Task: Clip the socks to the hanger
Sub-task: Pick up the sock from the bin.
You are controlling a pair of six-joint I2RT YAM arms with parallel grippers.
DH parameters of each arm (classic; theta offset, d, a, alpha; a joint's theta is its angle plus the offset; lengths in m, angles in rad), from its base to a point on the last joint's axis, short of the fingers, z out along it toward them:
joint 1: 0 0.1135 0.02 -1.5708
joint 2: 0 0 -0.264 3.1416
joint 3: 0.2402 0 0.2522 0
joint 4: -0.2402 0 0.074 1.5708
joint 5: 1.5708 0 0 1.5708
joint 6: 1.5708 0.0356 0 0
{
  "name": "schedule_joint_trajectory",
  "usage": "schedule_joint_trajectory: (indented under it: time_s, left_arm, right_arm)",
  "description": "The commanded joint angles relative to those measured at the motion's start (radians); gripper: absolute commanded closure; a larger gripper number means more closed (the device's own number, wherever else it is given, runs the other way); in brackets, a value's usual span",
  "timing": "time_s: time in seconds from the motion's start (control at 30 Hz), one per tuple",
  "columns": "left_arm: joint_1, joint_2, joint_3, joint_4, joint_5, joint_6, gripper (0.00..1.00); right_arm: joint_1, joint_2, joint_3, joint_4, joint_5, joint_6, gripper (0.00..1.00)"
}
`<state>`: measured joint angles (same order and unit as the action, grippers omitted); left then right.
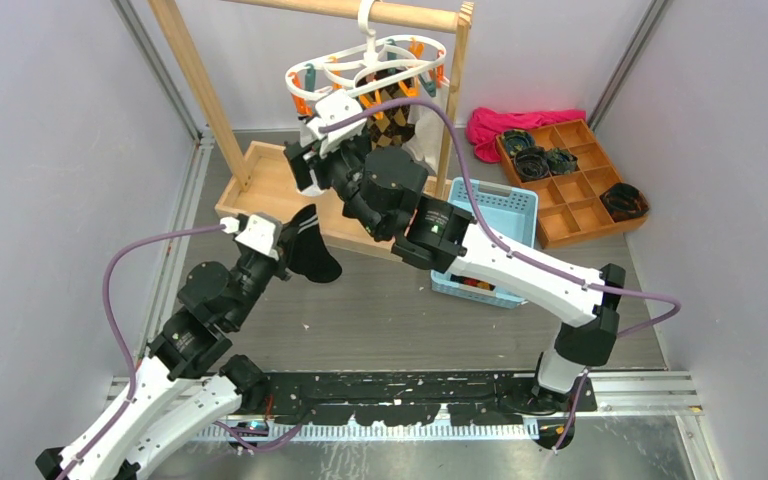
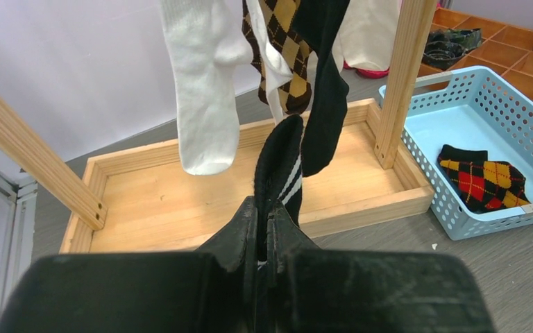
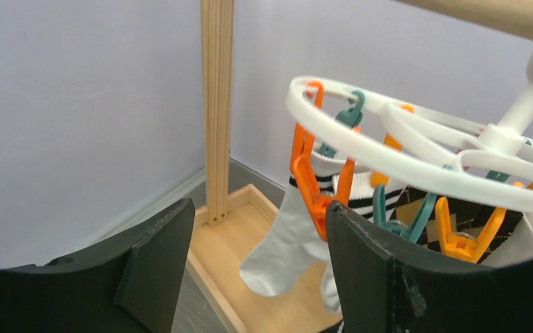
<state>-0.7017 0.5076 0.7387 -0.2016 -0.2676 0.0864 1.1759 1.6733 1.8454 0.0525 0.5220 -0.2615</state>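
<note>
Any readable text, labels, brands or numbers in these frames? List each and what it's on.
No text to quote: nothing reads in any view.
hanger, held sock, basket: no print seen.
right arm: a small green mark, too small to read.

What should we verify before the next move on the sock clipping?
1. Grip: left gripper shut on the striped black sock: ok.
2. Clip hand: right gripper open beside the hanger: ok.
3. Free clip in front of it: cannot tell; the nearest orange clip seems to hold a white sock.
4. Held sock up at clip height: not ok; it sits down by the toe of the hung black sock.
5. Hanger hooked on the wooden rail: ok.
</note>
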Motion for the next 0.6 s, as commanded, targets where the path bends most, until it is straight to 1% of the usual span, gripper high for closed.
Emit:
schedule_joint_trajectory:
  time_s: [0.0, 0.2, 0.27, 0.43, 0.57]
  left_arm:
    - [0.003, -0.034, 0.023, 0.044, -0.009, -0.001, 1.00]
    - [0.003, -0.077, 0.018, 0.016, 0.002, -0.010, 1.00]
    - [0.004, -0.087, 0.015, 0.012, 0.004, -0.016, 1.00]
    - [0.003, -0.101, 0.014, 0.011, 0.008, -0.040, 1.00]
    - [0.004, -0.105, 0.014, 0.006, 0.011, -0.049, 1.00]
  right_arm:
    - [0.002, 0.034, 0.174, -0.099, 0.070, 0.120, 0.26]
    - [0.001, 0.076, 0.311, -0.292, 0.092, 0.188, 0.29]
    - [0.001, 0.083, 0.335, -0.328, 0.104, 0.202, 0.30]
    - [0.001, 0.100, 0.370, -0.385, 0.120, 0.236, 0.30]
    - [-0.001, 0.110, 0.358, -0.363, 0.146, 0.225, 0.30]
